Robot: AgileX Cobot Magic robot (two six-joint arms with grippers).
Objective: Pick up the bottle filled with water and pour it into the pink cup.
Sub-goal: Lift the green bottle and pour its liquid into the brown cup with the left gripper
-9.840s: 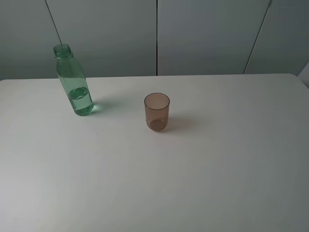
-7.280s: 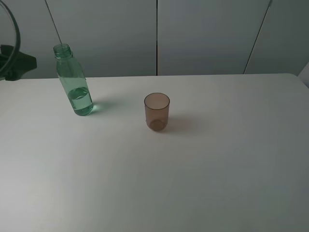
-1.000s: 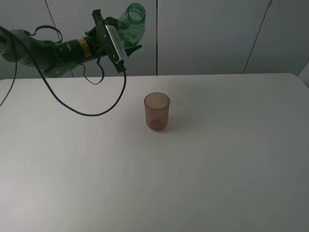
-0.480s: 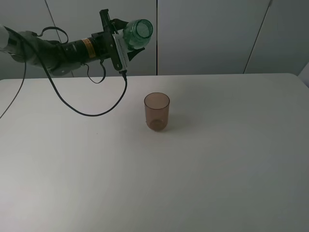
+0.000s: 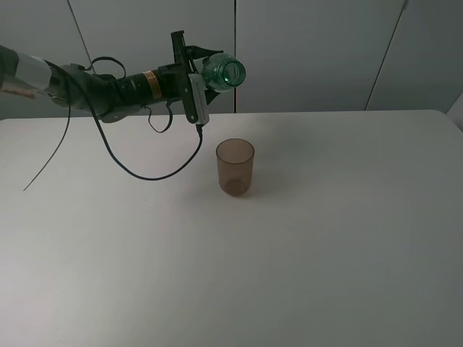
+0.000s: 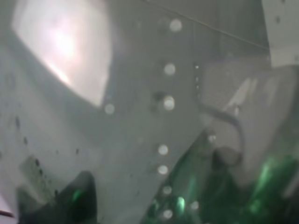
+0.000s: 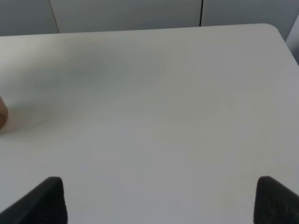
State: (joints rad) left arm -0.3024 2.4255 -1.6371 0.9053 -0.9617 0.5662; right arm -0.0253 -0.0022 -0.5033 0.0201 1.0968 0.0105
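Observation:
My left gripper (image 5: pixel 197 76) is shut on the green transparent bottle (image 5: pixel 223 73) and holds it tipped on its side in the air, its open mouth turned toward the camera, up and a little left of the pink cup (image 5: pixel 235 167). The cup stands upright on the white table (image 5: pixel 289 253). In the left wrist view the bottle's green plastic (image 6: pixel 252 186) fills the blurred picture close to the lens. My right gripper (image 7: pixel 156 198) is open and empty low over the table's right part; only its two dark fingertips (image 7: pixel 42 198) show. The cup's edge (image 7: pixel 2 112) peeks in there.
A black cable (image 5: pixel 155 170) hangs from the left arm and loops down to the table left of the cup. Grey wall panels (image 5: pixel 311 50) stand behind the table's far edge.
My left gripper has carried the bottle to the right toward the cup and tipped it further, so its mouth now faces the camera. The cup has not moved.

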